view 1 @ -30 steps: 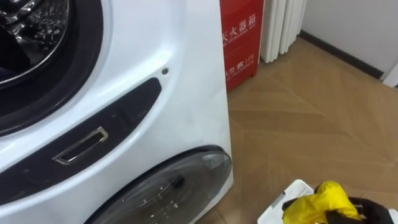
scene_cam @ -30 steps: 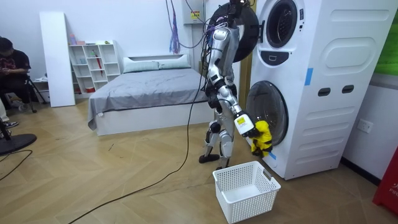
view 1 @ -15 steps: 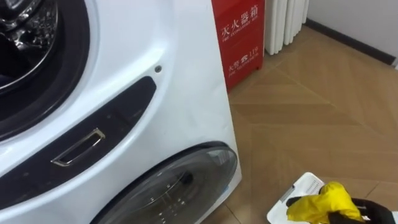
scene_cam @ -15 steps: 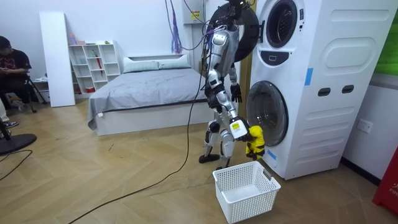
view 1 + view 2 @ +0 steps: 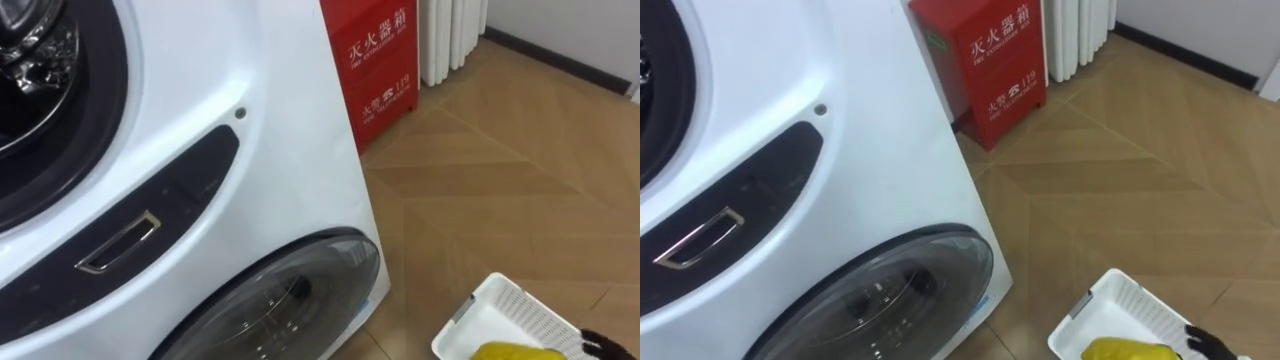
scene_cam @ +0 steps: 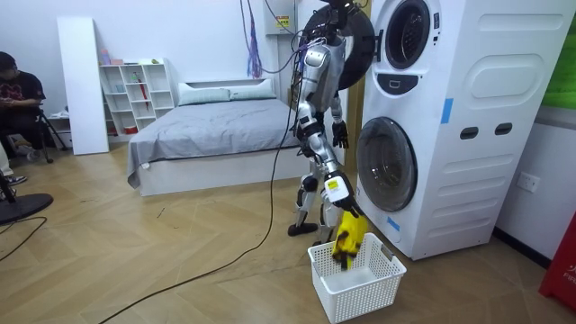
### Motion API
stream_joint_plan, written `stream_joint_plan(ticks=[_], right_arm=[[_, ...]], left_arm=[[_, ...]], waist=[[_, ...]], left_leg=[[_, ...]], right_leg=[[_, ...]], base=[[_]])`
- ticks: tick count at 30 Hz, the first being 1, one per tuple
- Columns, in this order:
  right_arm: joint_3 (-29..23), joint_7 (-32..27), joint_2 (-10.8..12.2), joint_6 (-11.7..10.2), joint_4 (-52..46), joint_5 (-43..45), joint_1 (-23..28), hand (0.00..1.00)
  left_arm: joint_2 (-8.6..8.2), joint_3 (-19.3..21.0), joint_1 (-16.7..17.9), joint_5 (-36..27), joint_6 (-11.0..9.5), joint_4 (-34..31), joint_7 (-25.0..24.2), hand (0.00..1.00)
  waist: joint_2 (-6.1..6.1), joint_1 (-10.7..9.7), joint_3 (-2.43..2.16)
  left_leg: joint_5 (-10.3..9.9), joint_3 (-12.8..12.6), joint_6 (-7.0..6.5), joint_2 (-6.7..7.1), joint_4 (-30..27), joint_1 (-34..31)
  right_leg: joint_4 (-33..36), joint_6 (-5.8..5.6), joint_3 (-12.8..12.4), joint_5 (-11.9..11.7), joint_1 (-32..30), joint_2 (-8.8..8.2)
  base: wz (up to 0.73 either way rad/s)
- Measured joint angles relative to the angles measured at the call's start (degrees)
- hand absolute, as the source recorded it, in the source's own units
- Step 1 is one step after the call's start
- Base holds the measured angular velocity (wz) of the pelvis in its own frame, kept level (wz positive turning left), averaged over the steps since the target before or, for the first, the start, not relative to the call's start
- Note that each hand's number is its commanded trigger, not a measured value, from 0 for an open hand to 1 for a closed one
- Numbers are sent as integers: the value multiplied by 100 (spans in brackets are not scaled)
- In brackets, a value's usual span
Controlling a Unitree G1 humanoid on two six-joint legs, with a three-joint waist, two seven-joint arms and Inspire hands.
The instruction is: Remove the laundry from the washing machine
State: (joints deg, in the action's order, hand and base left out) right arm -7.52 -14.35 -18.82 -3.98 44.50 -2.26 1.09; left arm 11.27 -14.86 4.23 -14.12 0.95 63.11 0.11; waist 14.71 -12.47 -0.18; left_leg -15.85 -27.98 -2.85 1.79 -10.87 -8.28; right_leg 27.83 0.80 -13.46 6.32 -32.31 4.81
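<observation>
Wood floor covers this bedroom, and a white basket sits on it. Just behind the basket stands a tall white washer. The robot stands just behind the basket too.

A moment ago the right hand held the yellow cloth higher above the basket, next to the washer's lower door. Now the hand has come down. The cloth hangs right over the basket, and its bottom end dips inside the rim. The right hand is opening around the cloth. So this cloth is out of the washer and almost put away. I think the hand only needs to let go.

The left hand hangs high above the basket. It is open.

I count one basket, one yellow cloth and one washer. I also count one red box past the basket, one bed and one person sitting far from the basket.
</observation>
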Motion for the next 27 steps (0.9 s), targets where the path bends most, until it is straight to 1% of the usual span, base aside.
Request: stream_joint_plan(ticks=[6,9,10,13,17,18,19,22,27], right_arm=[[-32,1,-1,-22,0,4,20,0],[-67,15,-29,-22,-10,4,44,0],[-65,28,-38,-21,-11,4,59,0],[-60,83,-55,-19,-25,5,59,0],[-60,135,-102,-20,-23,11,62,0],[-62,137,-115,-21,-24,57,64,0],[-62,142,-133,-22,-24,115,64,0],[-62,158,-152,-31,-23,216,64,0],[-61,252,-152,-32,-13,340,77,0]], left_arm=[[0,1,17,14,23,-36,-57,0],[0,-1,26,2,62,-32,-71,0],[-2,-15,29,4,83,-34,-73,0],[-6,-13,29,6,102,-39,-76,0],[-8,-13,37,8,101,-35,-82,0],[-8,-8,42,26,98,-32,-83,0],[-7,-6,43,47,97,-22,-86,0],[-6,-6,45,83,67,-22,-89,0],[-3,-6,122,85,40,-20,-91,0]], waist=[[2,15,-2],[2,5,-1],[3,6,-1],[3,7,-2],[20,4,-15],[59,7,-41],[61,10,-37],[102,15,-46],[101,34,-43]], left_leg=[[1,-18,2,0,-50,-2],[1,-14,2,43,-73,28],[1,-15,2,82,-60,51],[2,-11,1,67,-46,58],[2,-19,-2,78,7,67],[2,-29,-2,80,20,77],[2,-29,-2,85,39,90],[2,-18,-1,90,42,99],[4,-16,-2,99,25,97]], right_leg=[[47,13,0,46,-34,-2],[194,4,-52,154,-53,-30],[229,2,-63,179,-53,-32],[265,1,-88,182,-56,-31],[283,0,-87,171,-48,-36],[287,4,-79,169,-48,-37],[298,4,-78,169,-48,-38],[306,5,-78,172,-48,-41],[304,-18,-122,191,-51,-22]], base=[[1],[6],[3],[0],[-1],[-3],[0],[0],[0]])
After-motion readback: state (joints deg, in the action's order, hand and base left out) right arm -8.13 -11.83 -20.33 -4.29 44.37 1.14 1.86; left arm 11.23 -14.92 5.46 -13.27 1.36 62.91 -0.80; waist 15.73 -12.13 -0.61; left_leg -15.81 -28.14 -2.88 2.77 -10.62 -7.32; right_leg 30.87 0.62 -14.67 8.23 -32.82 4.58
